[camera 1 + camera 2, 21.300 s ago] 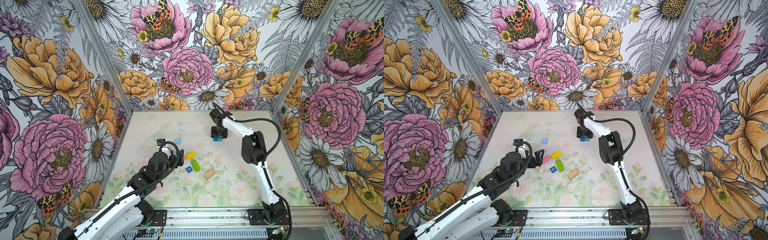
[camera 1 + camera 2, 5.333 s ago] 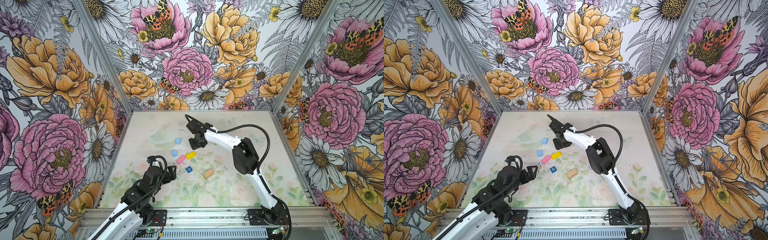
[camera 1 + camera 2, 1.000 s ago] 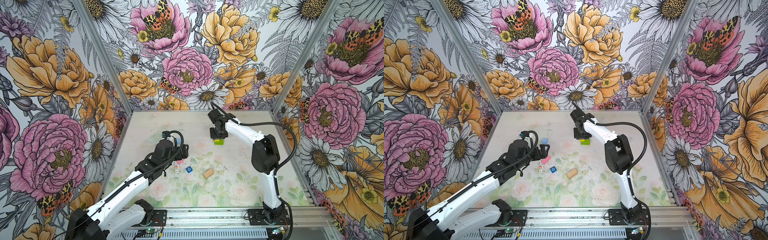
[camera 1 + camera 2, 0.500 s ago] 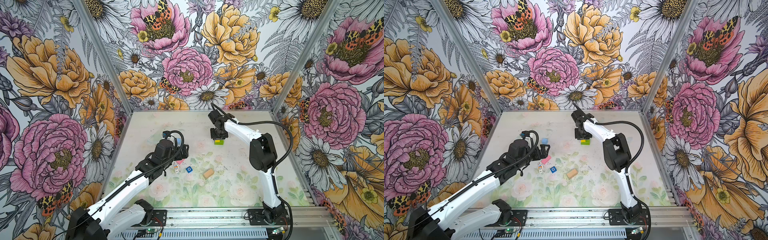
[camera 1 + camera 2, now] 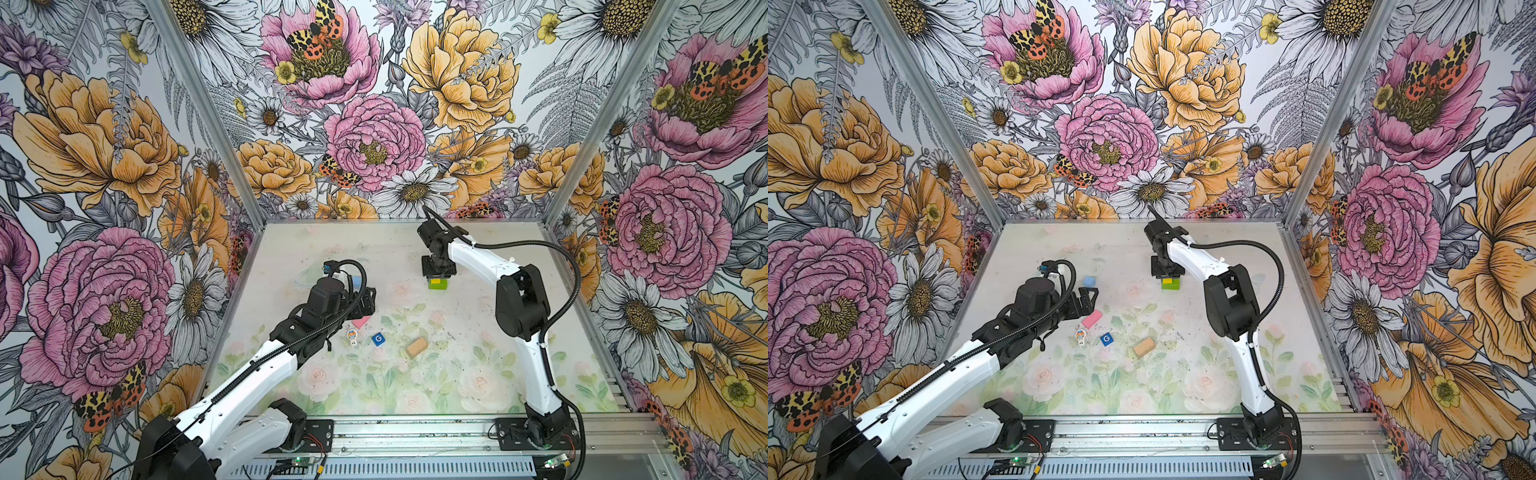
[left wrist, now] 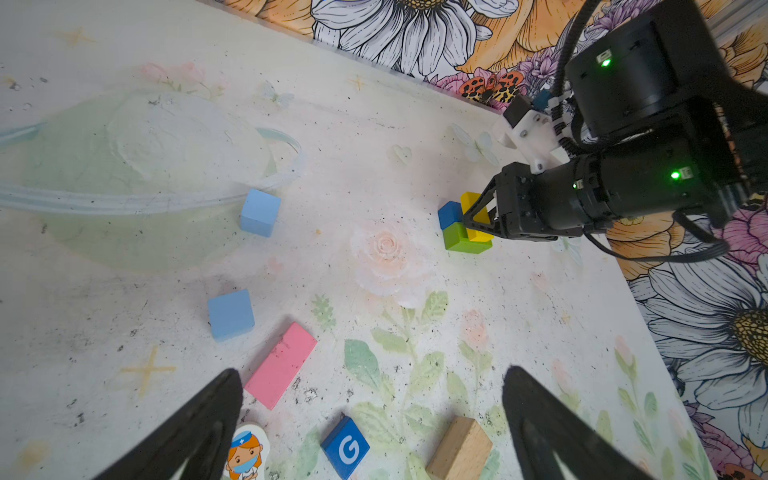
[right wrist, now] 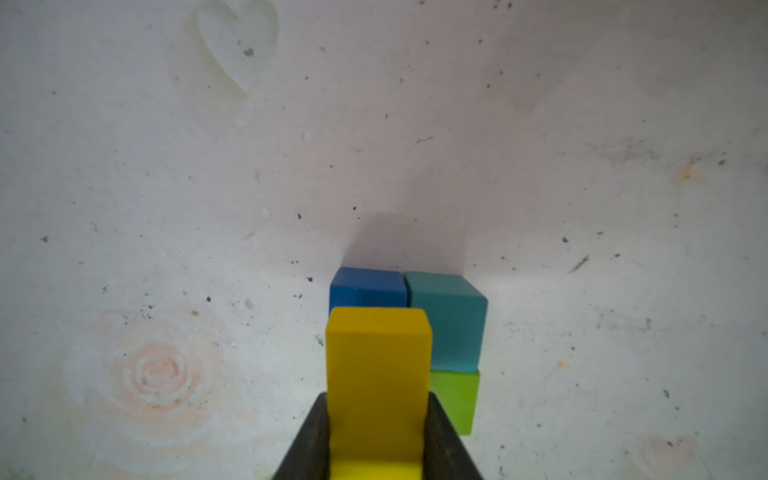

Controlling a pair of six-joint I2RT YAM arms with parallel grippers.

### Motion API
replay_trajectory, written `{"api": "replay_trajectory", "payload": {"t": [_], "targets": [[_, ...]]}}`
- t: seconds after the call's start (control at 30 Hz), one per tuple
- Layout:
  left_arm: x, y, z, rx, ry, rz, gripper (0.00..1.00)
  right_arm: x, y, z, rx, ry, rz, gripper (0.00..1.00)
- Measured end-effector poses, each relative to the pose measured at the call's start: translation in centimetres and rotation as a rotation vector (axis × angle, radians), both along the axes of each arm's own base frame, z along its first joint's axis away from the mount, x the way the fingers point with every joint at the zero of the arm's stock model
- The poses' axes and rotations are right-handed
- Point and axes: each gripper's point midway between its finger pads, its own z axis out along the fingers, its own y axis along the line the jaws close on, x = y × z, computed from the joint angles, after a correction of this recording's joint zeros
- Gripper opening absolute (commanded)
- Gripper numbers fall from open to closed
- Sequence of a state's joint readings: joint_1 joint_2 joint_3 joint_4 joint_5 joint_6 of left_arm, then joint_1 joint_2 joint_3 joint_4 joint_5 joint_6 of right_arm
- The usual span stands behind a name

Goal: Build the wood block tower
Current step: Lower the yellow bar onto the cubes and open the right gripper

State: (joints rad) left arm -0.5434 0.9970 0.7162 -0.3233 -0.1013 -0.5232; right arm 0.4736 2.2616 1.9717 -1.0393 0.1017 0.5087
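My right gripper [image 7: 377, 401] is shut on a yellow brick [image 7: 377, 365], holding it low over a small stack near the back of the table. The stack is a green brick [image 7: 454, 401], a teal cube [image 7: 446, 322] and a dark blue cube [image 7: 368, 289]. Both top views show the yellow brick [image 5: 435, 281] just above the green one [image 5: 1171, 285]. My left gripper [image 6: 372, 374] hangs open and empty over the loose pieces. These are a pink brick [image 6: 281, 364], two light blue cubes [image 6: 230, 314] [image 6: 260, 212], a tan brick [image 6: 459, 449] and the white figure [image 6: 246, 453].
A dark blue cube marked G [image 6: 345, 447] lies between the figure and the tan brick. Floral walls [image 5: 374, 145] close in the table on the left, back and right. A metal rail [image 5: 415, 432] with both arm bases runs along the front edge.
The right arm's elbow has shifted slightly to the left, while its gripper stays over the stack with the yellow brick. The left arm has not moved.
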Motion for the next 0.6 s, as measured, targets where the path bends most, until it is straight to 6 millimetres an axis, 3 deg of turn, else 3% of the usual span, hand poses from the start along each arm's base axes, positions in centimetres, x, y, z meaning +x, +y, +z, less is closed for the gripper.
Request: {"api": "replay_trajectory", "payload": {"t": [0.6], "targets": [[0.1,0.1,-0.2,0.002,0.007,0.002,0.99,0.4,0.0,-1.2,-0.007,0.015,-0.004,0.30]]}}
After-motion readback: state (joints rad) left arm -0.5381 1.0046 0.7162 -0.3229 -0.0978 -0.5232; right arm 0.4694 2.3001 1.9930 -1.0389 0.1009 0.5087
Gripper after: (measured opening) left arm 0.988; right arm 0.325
